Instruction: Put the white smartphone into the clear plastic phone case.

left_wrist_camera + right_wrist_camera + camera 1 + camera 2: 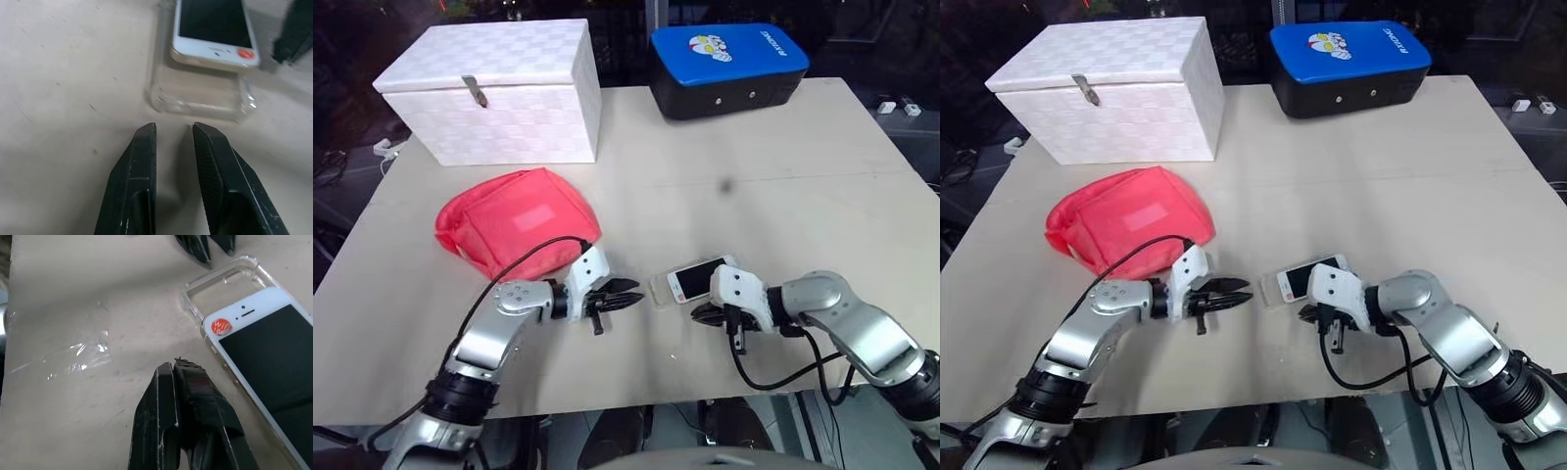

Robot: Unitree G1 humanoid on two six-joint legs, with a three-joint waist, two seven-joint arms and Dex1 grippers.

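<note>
White smartphone [264, 347], black screen, orange sticker at one end, lay partly seated in clear plastic phone case [200, 95]. Left gripper [173, 128], jaws slightly apart, pointed at case's empty end; right gripper [178, 366], jaws together, sat beside phone.

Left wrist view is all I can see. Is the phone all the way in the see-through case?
Observer: No. The white smartphone lies partway on the clear plastic phone case; one end of the case sticks out bare.
Operator: Where is the other robot hand?
Observer: The right gripper sits just beside the phone, on the near side, with its fingers pressed shut and holding nothing.
Operator: And my hand?
Observer: The left gripper points at the case's bare end, a small gap apart, fingers a little open.
Operator: What else is on the table?
Observer: A red pouch, a white box and a blue-topped case behind.
</note>
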